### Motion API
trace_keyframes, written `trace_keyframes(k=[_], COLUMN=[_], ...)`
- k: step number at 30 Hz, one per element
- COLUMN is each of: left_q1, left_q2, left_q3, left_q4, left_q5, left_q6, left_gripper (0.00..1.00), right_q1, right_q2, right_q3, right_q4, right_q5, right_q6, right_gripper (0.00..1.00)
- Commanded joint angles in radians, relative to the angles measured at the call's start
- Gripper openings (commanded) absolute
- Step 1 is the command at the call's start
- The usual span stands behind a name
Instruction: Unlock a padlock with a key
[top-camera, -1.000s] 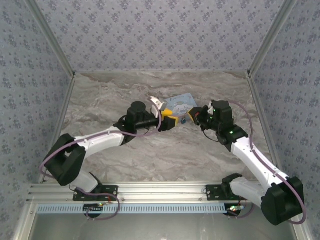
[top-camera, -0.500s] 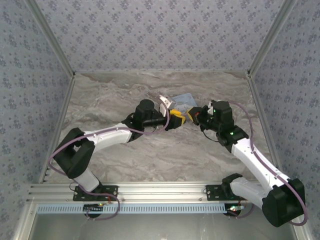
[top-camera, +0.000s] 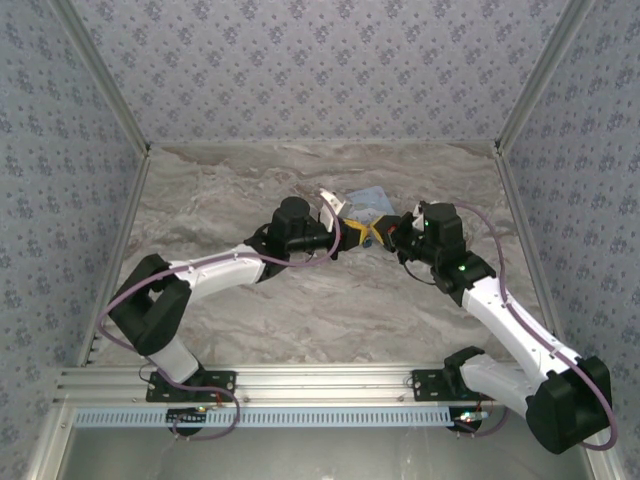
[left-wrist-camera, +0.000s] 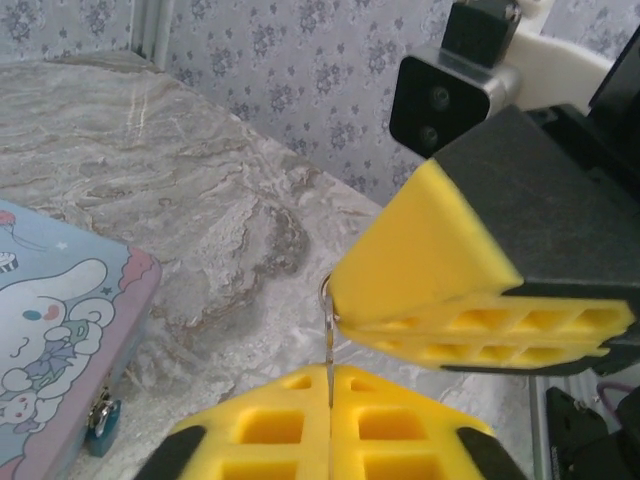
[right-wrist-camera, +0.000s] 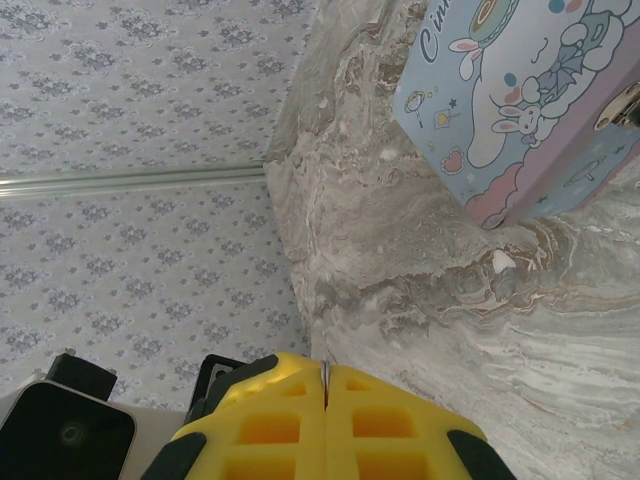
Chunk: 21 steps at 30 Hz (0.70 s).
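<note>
Padlock (left-wrist-camera: 101, 428): small, blue, at the latch of the cartoon tin (left-wrist-camera: 60, 330), off to the left of the left gripper (left-wrist-camera: 330, 385) and apart from it. Left gripper: pads pressed together on a thin metal piece (left-wrist-camera: 328, 340), probably the key. Right gripper (right-wrist-camera: 325, 385): closed likewise, nipping its looped end.

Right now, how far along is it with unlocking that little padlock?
Done: a thin metal piece, likely the key, is picked up. In hand: left gripper and right gripper both pinch it. To do: reach the padlock by the tin clasp and turn it.
</note>
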Motion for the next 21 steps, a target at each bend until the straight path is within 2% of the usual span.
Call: trace_keyframes(k=[1,2,6,8,11,18,21], left_q1=[-0.008,-0.008,0.003,0.016,0.036,0.049,0.048], left_q2=[-0.009,-0.017,-0.062,-0.092,-0.13,-0.173,-0.173], left_q3=[0.043,0.046,0.058,0.072,0.11,0.271,0.33], left_q4=[-0.031,-0.051,-0.172,-0.258,-0.416,-0.862,-0.991], left_q5=[0.027,0.027,0.031,0.051,0.088,0.097,0.09], left_q6=[0.035,0.048,0.123,0.172,0.259,0.507,0.582], left_gripper=[0.0,0.0,0.0,0.0,0.0,0.0,0.0], right_q1=[0.009,0.007,-0.008,-0.032,-0.088,-0.188,-0.19], right_q2=[-0.021,-0.023,-0.039,-0.056,-0.082,-0.166,-0.184], right_q3=[-0.001,0.0,0.002,0.0,0.008,0.066,0.085], right_q4=[0.006,0.002,-0.036,-0.054,-0.115,-0.317,-0.328], right_q5=[0.005,0.001,-0.017,-0.049,-0.12,-0.228,-0.351], right_q6=[0.005,-0.005,-0.096,-0.193,-0.369,-0.92,-1.136], right_gripper=[0.0,0.01,0.22,0.35,0.49,0.67,0.7])
